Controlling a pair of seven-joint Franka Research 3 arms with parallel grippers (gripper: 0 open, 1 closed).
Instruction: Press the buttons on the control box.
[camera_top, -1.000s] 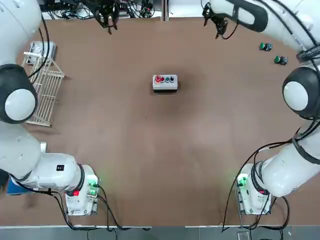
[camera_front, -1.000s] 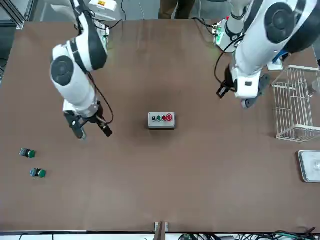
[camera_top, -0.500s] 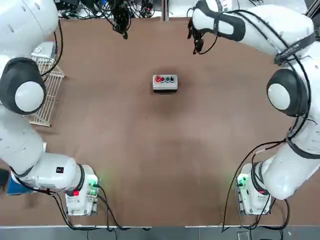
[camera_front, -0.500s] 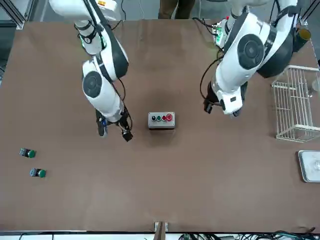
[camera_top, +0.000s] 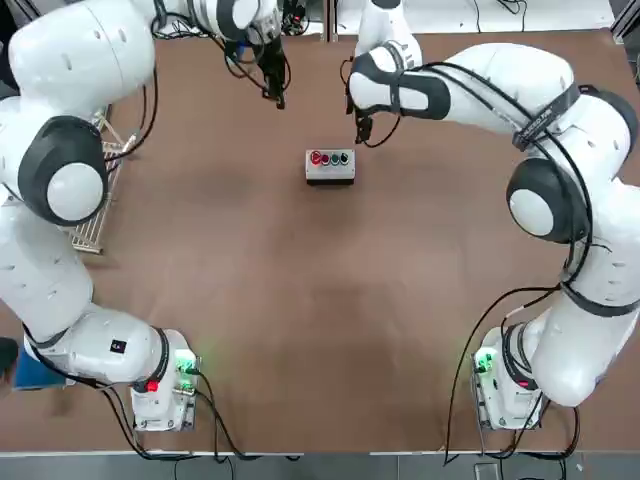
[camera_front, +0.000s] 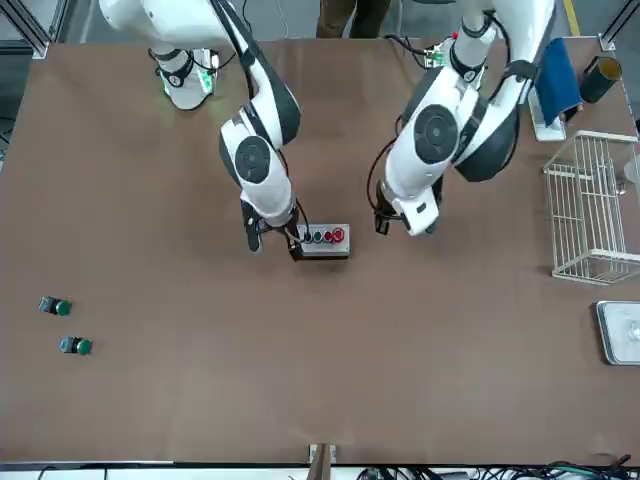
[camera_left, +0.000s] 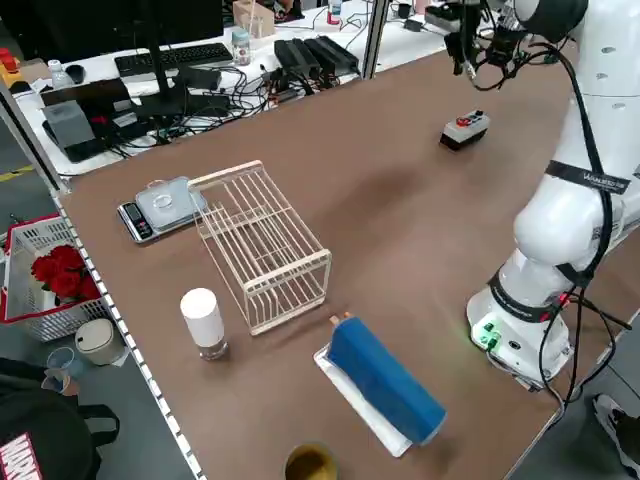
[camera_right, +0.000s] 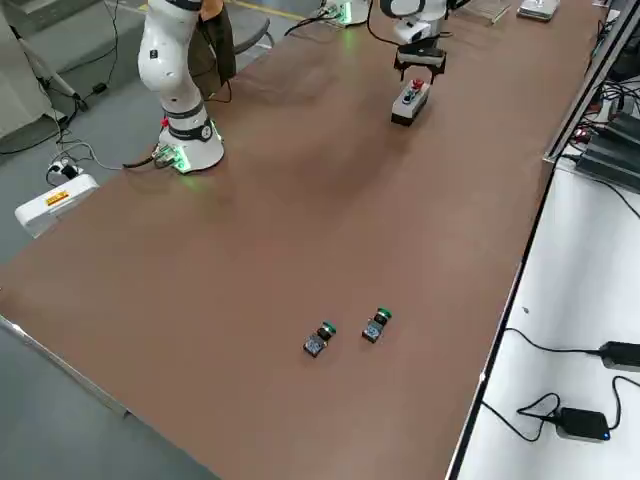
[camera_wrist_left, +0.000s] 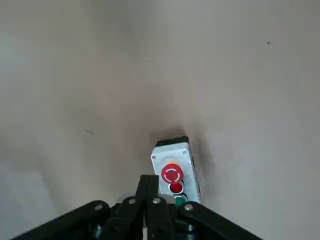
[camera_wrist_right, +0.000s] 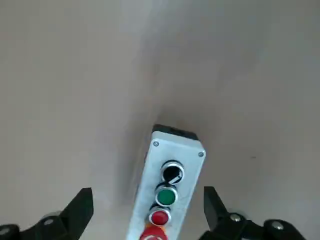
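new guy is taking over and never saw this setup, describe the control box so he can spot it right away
On the brown table, look in the far middle stretch between the left gripper and right gripper. The control box is a small light-grey block there, the only thing carrying a row of buttons, one larger and red.

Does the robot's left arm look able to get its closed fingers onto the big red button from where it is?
Probably yes. The left gripper, fingers shut, hovers beside the red end of the control box. Nothing lies between it and the red button; the right gripper is open at the other end.
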